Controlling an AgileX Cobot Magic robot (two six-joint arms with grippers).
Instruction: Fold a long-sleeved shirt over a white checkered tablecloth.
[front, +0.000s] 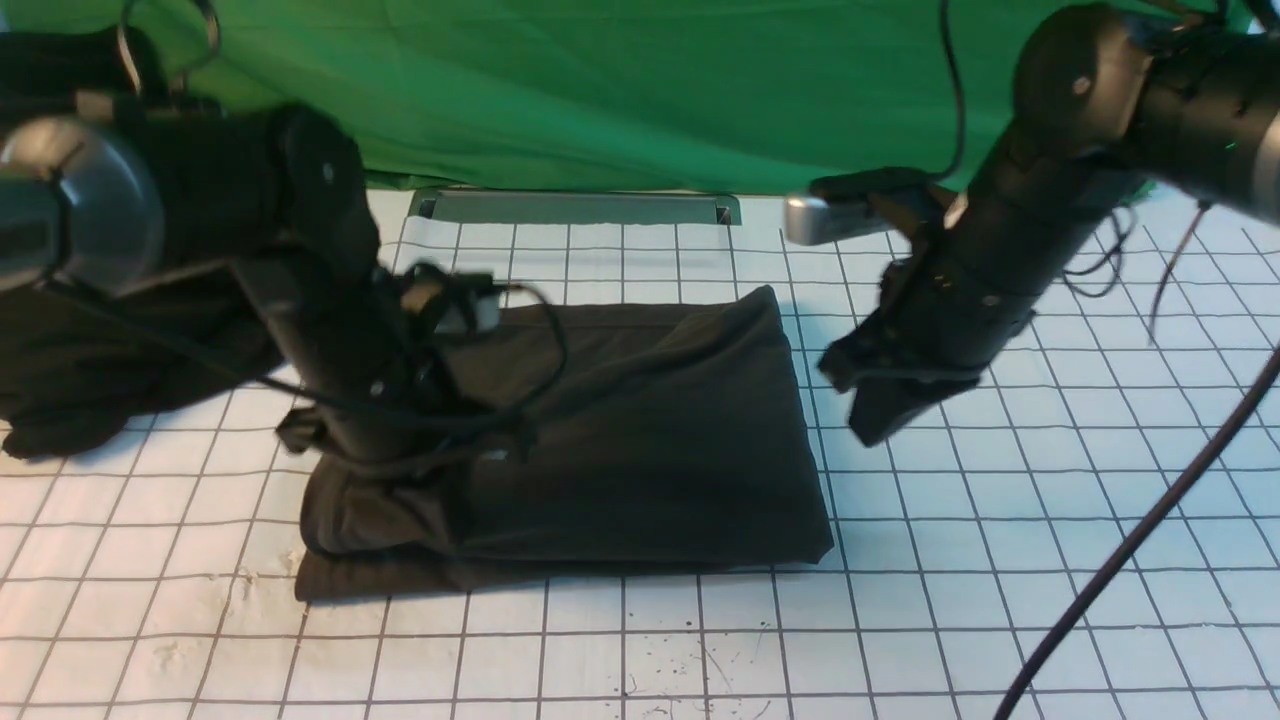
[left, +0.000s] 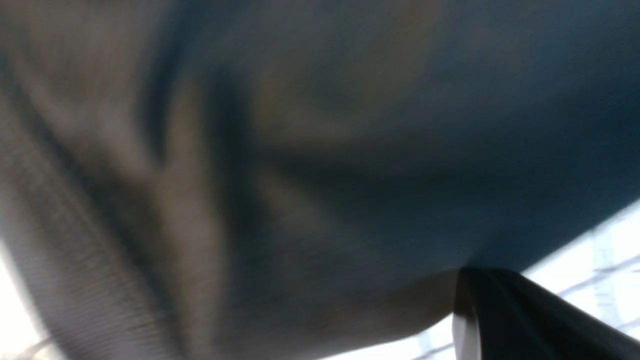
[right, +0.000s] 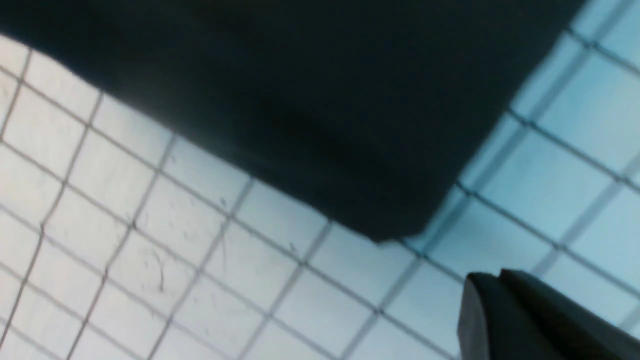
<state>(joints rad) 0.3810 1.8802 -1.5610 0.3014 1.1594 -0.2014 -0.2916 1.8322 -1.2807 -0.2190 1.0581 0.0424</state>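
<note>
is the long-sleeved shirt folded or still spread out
Folded: the long-sleeved shirt lies as a compact rectangle on the white checkered tablecloth, no sleeves sticking out, doubled layers at its near-left edge.

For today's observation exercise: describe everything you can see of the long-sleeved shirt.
The long-sleeved shirt is dark brownish-black, soft jersey by its look, folded into a rough rectangle lying flat on the white checkered tablecloth. Its near-left end is bunched and creased. The left tool hovers above it; the right tool hangs apart. No print shows.

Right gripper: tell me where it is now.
In the front view the right gripper hangs shut over the tablecloth, on the right, just beside the folded shirt's right edge, not touching it.
</note>
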